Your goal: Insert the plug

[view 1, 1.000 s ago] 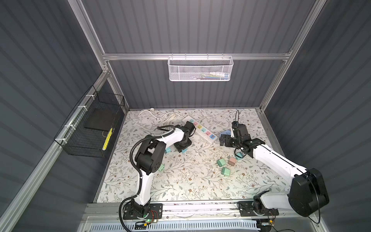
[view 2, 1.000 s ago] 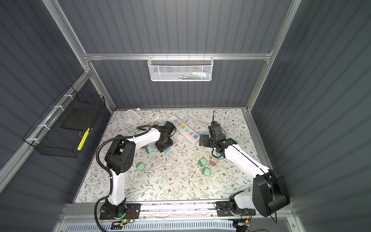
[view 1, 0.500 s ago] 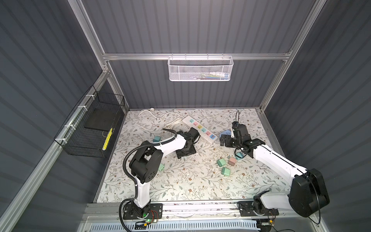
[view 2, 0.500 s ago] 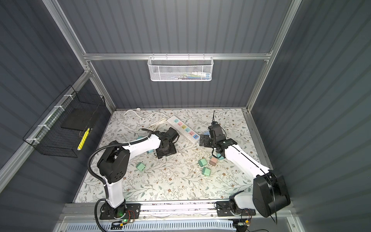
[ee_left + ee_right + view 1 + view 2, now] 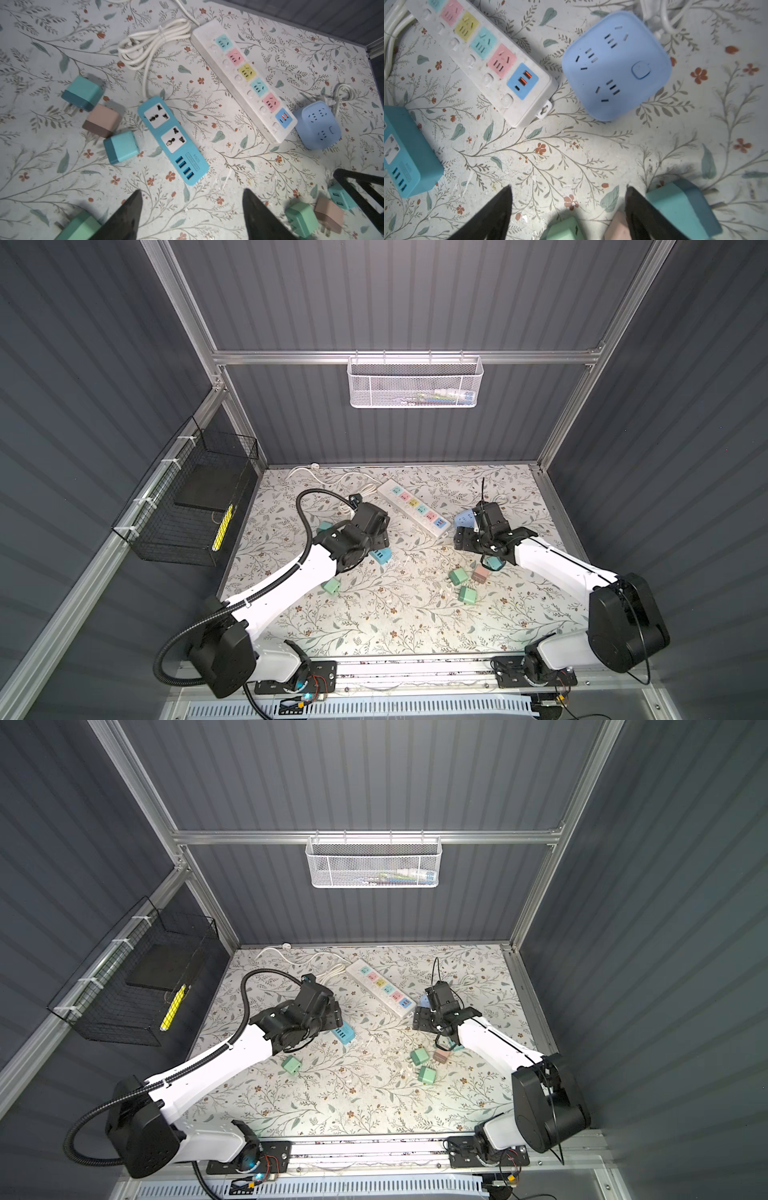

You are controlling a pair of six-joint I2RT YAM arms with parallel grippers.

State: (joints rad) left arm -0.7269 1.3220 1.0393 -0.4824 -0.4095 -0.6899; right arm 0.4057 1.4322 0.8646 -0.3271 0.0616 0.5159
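Several small cube plugs lie loose on the floral mat: teal (image 5: 83,93), pink (image 5: 101,120) and teal (image 5: 122,147) together, and a green one (image 5: 331,585) by my left forearm. My left gripper (image 5: 192,190) hangs open over bare mat, just short of the teal-blue power strip (image 5: 173,143). My right gripper (image 5: 569,186) is open too, nothing between its fingers. A green plug (image 5: 564,229), a pink plug (image 5: 616,228) and a teal plug (image 5: 681,207) lie right by its fingers. The white power strip (image 5: 415,508) lies between both grippers.
A light-blue cube socket (image 5: 616,66) sits beside the white strip's end. Coiled white cable (image 5: 153,43) lies behind the strips. A black wire basket (image 5: 195,506) hangs on the left wall and a white mesh basket (image 5: 413,381) on the back wall.
My left arm has swung its elbow down and forward, and its gripper has shifted a little by the teal-blue strip. The right arm has shifted a little.
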